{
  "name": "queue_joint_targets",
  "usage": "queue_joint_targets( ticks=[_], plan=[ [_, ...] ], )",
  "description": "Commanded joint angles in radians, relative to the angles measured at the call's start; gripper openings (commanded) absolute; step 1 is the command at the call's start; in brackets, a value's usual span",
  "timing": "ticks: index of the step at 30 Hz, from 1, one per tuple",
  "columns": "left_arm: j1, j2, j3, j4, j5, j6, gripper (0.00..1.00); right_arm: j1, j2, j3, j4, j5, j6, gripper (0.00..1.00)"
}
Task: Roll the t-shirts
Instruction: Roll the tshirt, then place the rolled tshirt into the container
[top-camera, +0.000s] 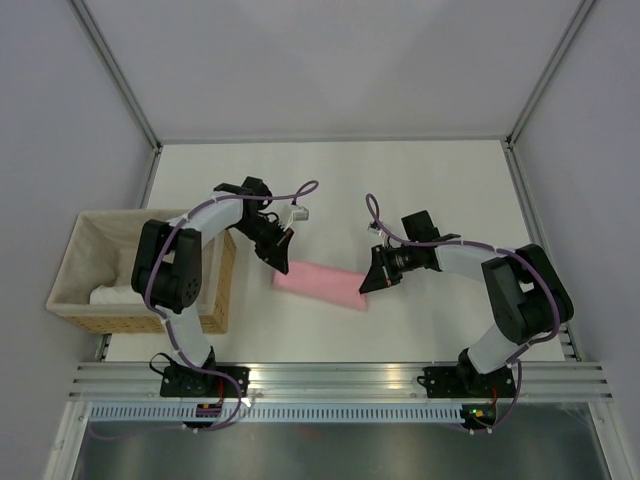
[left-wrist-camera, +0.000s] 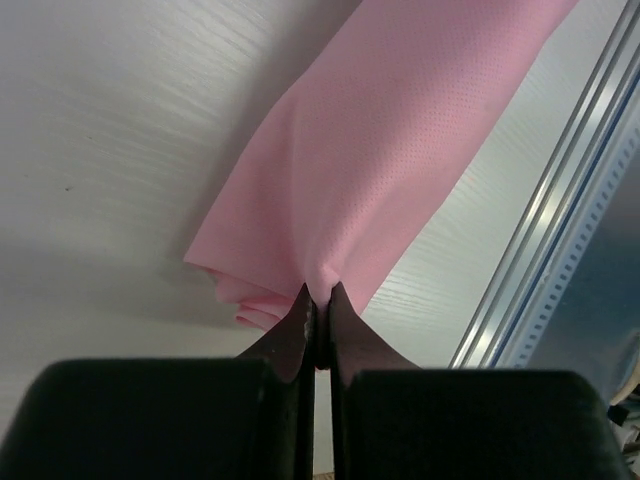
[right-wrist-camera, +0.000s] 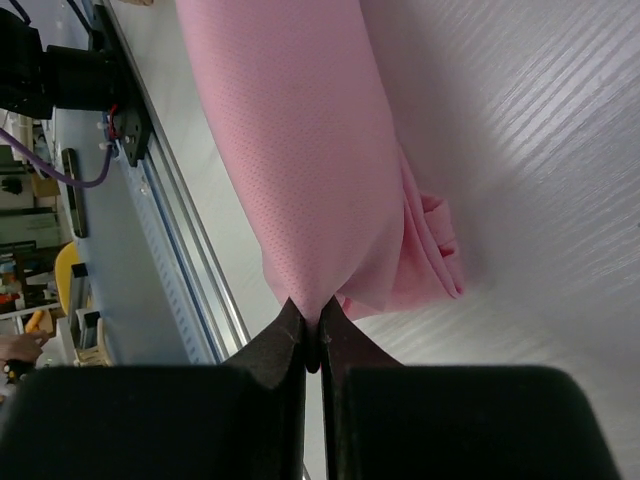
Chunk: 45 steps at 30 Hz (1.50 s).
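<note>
A: One t-shirt (top-camera: 320, 287), rolled into a pink log, lies on the table (top-camera: 440, 180) between the arms. And the jaws?

B: Both pairs are pressed together on cloth. The left gripper (left-wrist-camera: 318, 292) pinches one end, the right gripper (right-wrist-camera: 312, 312) the other.

A: What's the risk?

B: Each nips only an outer fold, I judge. An uneven lift could unwind the roll or let its middle sag.

A: The count?

B: Two grippers, one basket (top-camera: 75, 300), one pink roll. Something white sits in the basket, possibly cloth; it's hard to tell.
</note>
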Motion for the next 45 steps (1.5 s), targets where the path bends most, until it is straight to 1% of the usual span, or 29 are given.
queue_joint_targets(
  ticks=[1,2,3,5,6,8,9,11,12,13,15,16,18,19,21,23,26,27,28,31,33,35,37,38,39,41,42,45],
  plan=[
    [0.019,-0.049,-0.009,-0.064,0.019,0.004,0.02,-0.004,-0.014,-0.005,0.026,-0.062,0.049,0.0],
    [0.02,-0.04,-0.005,-0.05,0.007,-0.004,0.02,-0.007,0.0,-0.001,0.027,-0.06,0.046,0.0],
    [0.022,-0.011,0.004,-0.033,-0.028,-0.043,0.02,-0.01,0.015,0.004,0.033,-0.062,0.056,0.0],
    [0.026,0.021,0.055,-0.009,-0.056,-0.079,0.07,-0.038,0.078,0.022,0.047,-0.049,0.078,0.0],
    [0.028,0.039,0.076,-0.003,-0.079,-0.118,0.08,-0.048,0.101,0.031,0.038,-0.039,0.077,0.0],
    [0.028,0.073,0.115,0.023,-0.103,-0.164,0.08,-0.076,0.17,0.074,-0.04,0.013,0.042,0.02],
    [0.028,0.081,0.118,0.033,-0.109,-0.175,0.08,-0.079,0.17,0.074,-0.056,0.03,0.04,0.04],
    [0.026,0.104,0.132,0.039,-0.129,-0.191,0.03,-0.085,0.196,0.09,-0.076,0.087,0.046,0.12],
    [0.026,0.109,0.133,0.039,-0.133,-0.192,0.02,-0.087,0.201,0.096,-0.086,0.107,0.056,0.19],
    [0.026,0.109,0.13,0.037,-0.136,-0.191,0.02,-0.088,0.201,0.102,-0.111,0.119,0.057,0.29],
    [0.025,0.099,0.121,0.039,-0.123,-0.183,0.02,-0.09,0.167,0.101,-0.1,0.127,0.055,0.34],
    [0.025,0.095,0.115,0.037,-0.12,-0.18,0.02,-0.091,0.146,0.085,-0.087,0.129,0.063,0.4],
    [0.023,0.086,0.11,0.037,-0.108,-0.179,0.02,-0.091,0.077,0.065,-0.06,0.138,0.066,0.47],
    [0.023,0.083,0.109,0.037,-0.103,-0.18,0.03,-0.093,0.055,0.061,-0.059,0.15,0.066,0.58],
    [0.025,0.067,0.098,0.037,-0.099,-0.18,0.03,-0.093,-0.003,0.048,-0.053,0.161,0.067,0.65],
    [0.023,0.06,0.092,0.039,-0.102,-0.183,0.03,-0.092,-0.034,0.033,-0.04,0.169,0.084,0.67],
    [0.023,0.05,0.083,0.039,-0.103,-0.188,0.05,-0.091,-0.083,-0.005,0.027,0.164,0.148,0.68],
    [0.023,0.047,0.08,0.039,-0.103,-0.188,0.06,-0.09,-0.101,-0.022,0.073,0.156,0.164,0.69],
    [0.023,0.046,0.078,0.039,-0.108,-0.188,0.07,-0.088,-0.109,-0.027,0.091,0.158,0.178,0.73],
    [0.023,0.043,0.076,0.043,-0.12,-0.186,0.09,-0.075,-0.114,-0.045,0.18,0.195,0.242,0.74],
    [0.023,0.043,0.076,0.045,-0.126,-0.183,0.1,-0.064,-0.08,-0.05,0.278,0.224,0.312,0.73],
    [0.023,0.04,0.08,0.045,-0.134,-0.182,0.16,-0.052,-0.036,-0.054,0.364,0.253,0.384,0.71],
    [0.023,0.032,0.081,0.045,-0.14,-0.179,0.2,-0.033,-0.006,-0.061,0.415,0.254,0.422,0.65],
    [0.023,0.03,0.08,0.046,-0.148,-0.174,0.22,-0.029,0.021,-0.073,0.459,0.248,0.44,0.61],
    [0.023,0.026,0.08,0.045,-0.152,-0.174,0.25,-0.023,0.034,-0.077,0.472,0.241,0.467,0.5],
    [0.023,0.017,0.072,0.048,-0.169,-0.169,0.3,-0.021,0.064,-0.081,0.458,0.23,0.465,0.38],
    [0.025,0.014,0.072,0.051,-0.177,-0.168,0.33,-0.021,0.069,-0.082,0.452,0.224,0.449,0.31],
    [0.025,-0.003,0.064,0.071,-0.2,-0.172,0.38,-0.021,0.063,-0.097,0.454,0.227,0.434,0.24]
  ],
)
